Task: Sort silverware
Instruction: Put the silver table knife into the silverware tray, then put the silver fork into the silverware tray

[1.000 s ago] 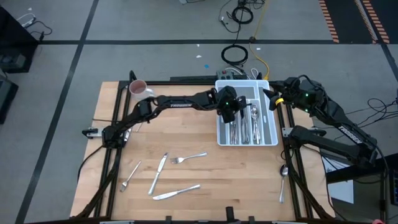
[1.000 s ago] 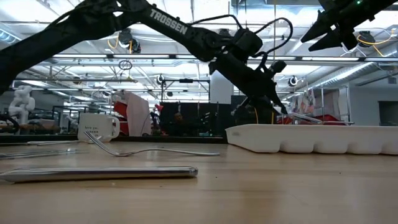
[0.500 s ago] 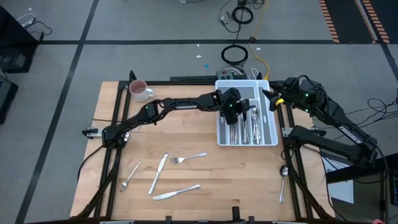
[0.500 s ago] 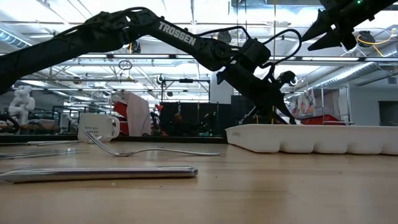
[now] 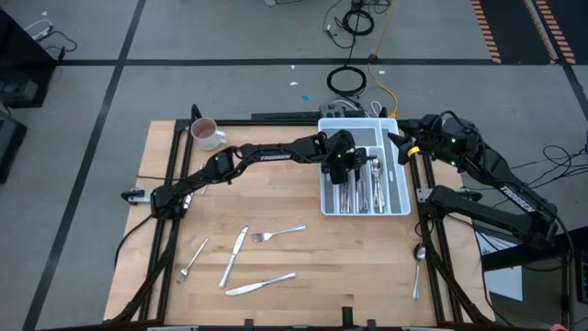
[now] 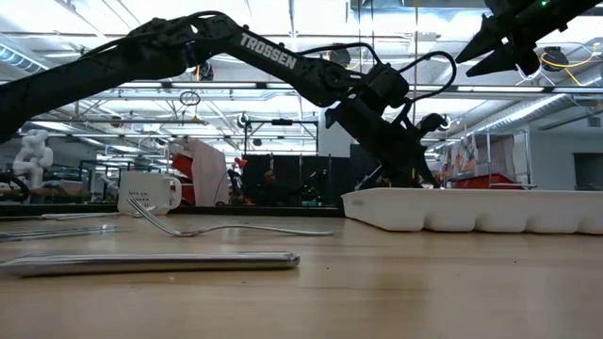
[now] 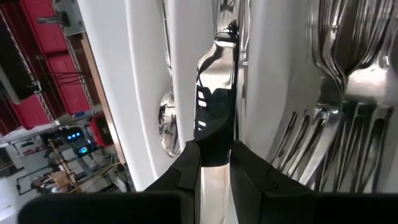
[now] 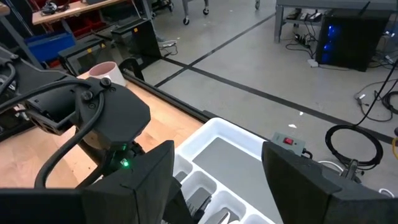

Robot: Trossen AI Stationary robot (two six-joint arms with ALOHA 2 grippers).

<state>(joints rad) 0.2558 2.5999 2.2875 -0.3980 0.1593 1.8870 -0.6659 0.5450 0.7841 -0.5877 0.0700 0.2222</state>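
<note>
Landmark: the white compartmented plastic tray [image 5: 401,204] at the table's far right.

Nearest the camera side, well apart from the tray, loose shiny silver metal pieces lie on the wooden table [image 5: 303,285]: a table knife [image 5: 260,284], a second knife [image 5: 232,257], a fork [image 5: 278,233] and a smaller fork [image 5: 192,260]. A spoon [image 5: 418,267] lies beyond the tray's right side.

Inside the tray, the left gripper [image 7: 215,163] is nearly closed, pinching a silver knife blade [image 7: 215,93] within a compartment beside stacked forks [image 7: 348,118]. Since a second ago it has descended below the tray wall. Judgement: placement is imminent; release remains outstanding.

Above the tray's far corner, the right gripper [image 8: 217,180] hangs spread wide, holding nothing.
</note>
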